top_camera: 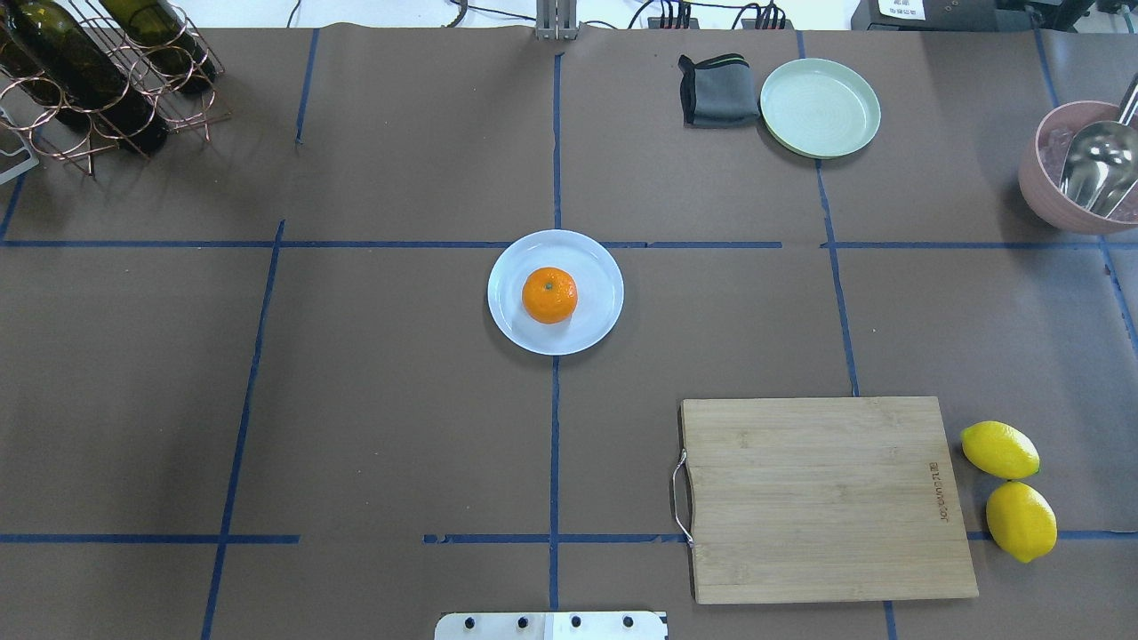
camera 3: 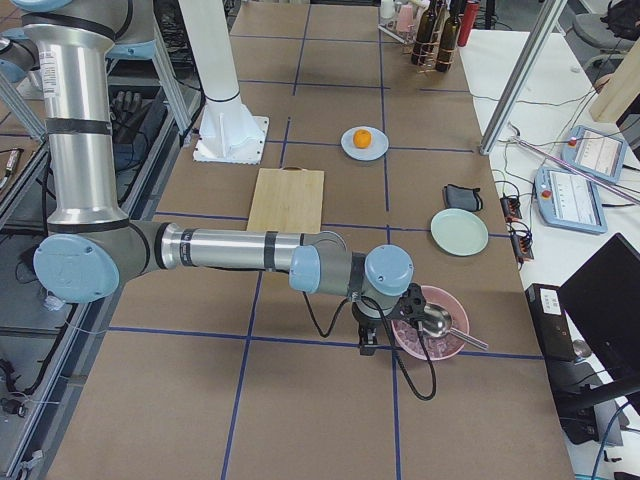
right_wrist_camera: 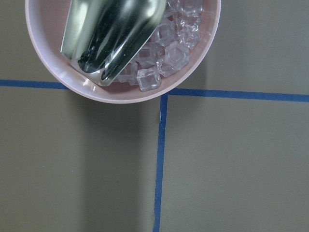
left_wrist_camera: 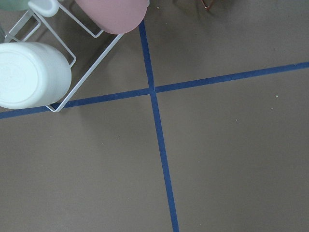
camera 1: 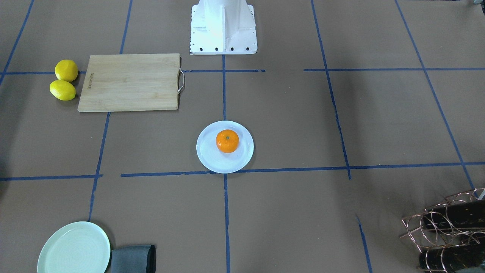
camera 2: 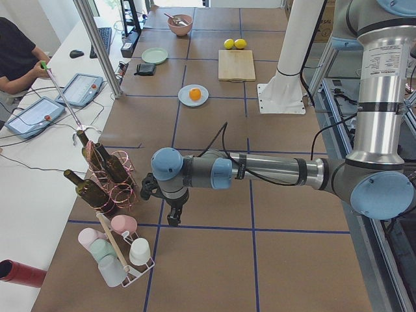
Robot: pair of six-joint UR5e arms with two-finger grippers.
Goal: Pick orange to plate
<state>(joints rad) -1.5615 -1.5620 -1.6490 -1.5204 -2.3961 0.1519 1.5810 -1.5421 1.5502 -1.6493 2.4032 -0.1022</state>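
Note:
The small bright orange [top_camera: 548, 295] sits a little off centre on the pale bluish-white plate [top_camera: 597, 267] in the middle of the table, also seen as orange [camera 1: 227, 141] on plate [camera 1: 207, 156]. No gripper is near it. My left gripper [camera 2: 174, 220] hangs over the table's left end beside the cup rack, far from the plate [camera 2: 185, 99]. At the opposite end my right gripper [camera 3: 368, 345] hangs next to the pink bowl. Each shows only in a side view, so I cannot tell whether it is open or shut; neither wrist view shows fingers.
A wooden cutting board [top_camera: 822, 498] lies near the robot's base, with two yellow lemons [top_camera: 1009, 489] beside it. A mint-green plate [top_camera: 820, 107] and grey cloth [top_camera: 717, 91] sit at the far side. A wine rack [top_camera: 98, 71], a pink ice bowl [right_wrist_camera: 120, 48] and a cup rack [left_wrist_camera: 34, 72] stand at the ends.

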